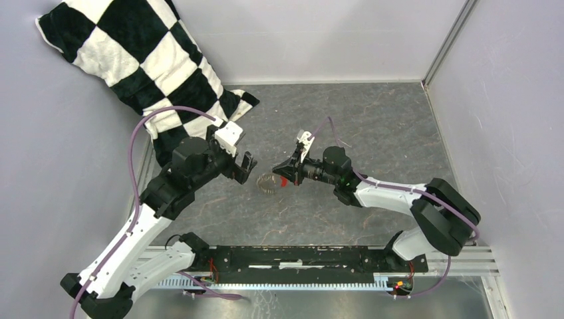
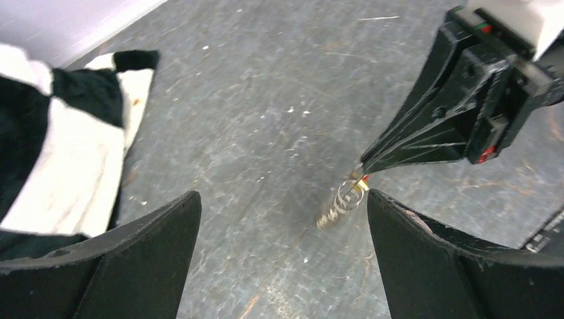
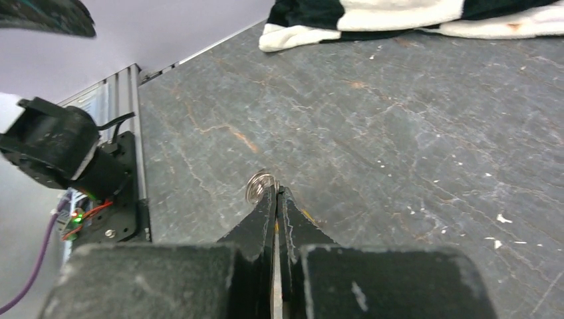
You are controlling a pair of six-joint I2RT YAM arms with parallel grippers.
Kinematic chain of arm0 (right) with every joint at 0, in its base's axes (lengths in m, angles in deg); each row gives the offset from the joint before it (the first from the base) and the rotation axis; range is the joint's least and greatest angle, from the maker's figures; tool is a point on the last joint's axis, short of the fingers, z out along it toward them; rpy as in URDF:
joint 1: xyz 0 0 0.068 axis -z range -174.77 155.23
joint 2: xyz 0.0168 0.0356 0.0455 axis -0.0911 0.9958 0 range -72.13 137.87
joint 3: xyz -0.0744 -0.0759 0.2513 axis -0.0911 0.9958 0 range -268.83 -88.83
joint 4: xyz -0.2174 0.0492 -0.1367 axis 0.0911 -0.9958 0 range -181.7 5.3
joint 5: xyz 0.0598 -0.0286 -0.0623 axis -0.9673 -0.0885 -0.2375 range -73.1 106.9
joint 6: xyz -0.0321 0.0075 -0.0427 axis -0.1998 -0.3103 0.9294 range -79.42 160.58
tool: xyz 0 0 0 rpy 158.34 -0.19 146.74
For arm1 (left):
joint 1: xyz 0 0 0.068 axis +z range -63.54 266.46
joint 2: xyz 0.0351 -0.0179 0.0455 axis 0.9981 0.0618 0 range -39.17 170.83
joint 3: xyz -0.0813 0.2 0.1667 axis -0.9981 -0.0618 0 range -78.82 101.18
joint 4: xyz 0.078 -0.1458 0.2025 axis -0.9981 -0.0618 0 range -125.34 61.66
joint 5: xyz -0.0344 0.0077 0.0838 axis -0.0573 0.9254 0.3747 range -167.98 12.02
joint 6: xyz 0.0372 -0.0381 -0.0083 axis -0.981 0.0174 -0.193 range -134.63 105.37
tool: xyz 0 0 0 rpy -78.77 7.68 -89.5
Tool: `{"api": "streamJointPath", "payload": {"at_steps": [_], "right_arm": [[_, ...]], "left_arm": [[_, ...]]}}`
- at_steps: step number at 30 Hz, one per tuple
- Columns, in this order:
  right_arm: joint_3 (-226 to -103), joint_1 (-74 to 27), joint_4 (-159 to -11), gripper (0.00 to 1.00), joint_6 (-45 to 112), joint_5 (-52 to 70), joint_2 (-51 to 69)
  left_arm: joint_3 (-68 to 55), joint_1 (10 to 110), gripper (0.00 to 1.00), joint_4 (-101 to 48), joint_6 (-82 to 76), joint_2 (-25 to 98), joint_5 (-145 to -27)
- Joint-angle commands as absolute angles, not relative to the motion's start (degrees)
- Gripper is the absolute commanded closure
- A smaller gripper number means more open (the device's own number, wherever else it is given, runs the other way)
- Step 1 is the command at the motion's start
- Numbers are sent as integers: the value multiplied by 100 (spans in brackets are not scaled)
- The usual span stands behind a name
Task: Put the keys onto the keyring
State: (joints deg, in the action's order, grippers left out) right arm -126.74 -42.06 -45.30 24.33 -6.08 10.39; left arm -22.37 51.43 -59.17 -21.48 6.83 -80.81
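My right gripper [image 1: 284, 174] is shut, its fingertips [image 2: 372, 163] pinched on the tiny key, whose yellow head [image 2: 362, 185] shows at the tips. A sliver of yellow also shows between the fingers in the right wrist view [image 3: 275, 224]. The silvery keyring [image 1: 267, 181] hangs at those tips, with a red bit [image 1: 284, 183] beside it. The keyring also shows in the left wrist view [image 2: 340, 201] and the right wrist view [image 3: 258, 185]. My left gripper [image 1: 245, 169] is open and empty, just left of the ring, its fingers [image 2: 425, 259] wide apart.
A black-and-white checkered cloth [image 1: 143, 63] lies at the back left, draped against the wall and close behind the left arm. Grey walls enclose the dark mat [image 1: 372, 119] on the left, back and right. The arms' mounting rail [image 1: 299, 259] runs along the near edge.
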Motion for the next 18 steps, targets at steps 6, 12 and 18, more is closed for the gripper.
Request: {"api": "streamJointPath", "payload": {"at_steps": [6, 12, 18], "right_arm": [[-11754, -3576, -3703, 89, 3165, -730, 1052], [-11018, -3469, -4106, 79, 3555, -357, 629], [-10829, -3467, -4896, 44, 3658, 129, 184]], "left_arm": [[-2551, 5829, 0, -5373, -2317, 811, -7405], [-2492, 7069, 0, -5291, -2332, 1381, -8530], [-2502, 7647, 0, -5095, -2379, 1778, -8876]]}}
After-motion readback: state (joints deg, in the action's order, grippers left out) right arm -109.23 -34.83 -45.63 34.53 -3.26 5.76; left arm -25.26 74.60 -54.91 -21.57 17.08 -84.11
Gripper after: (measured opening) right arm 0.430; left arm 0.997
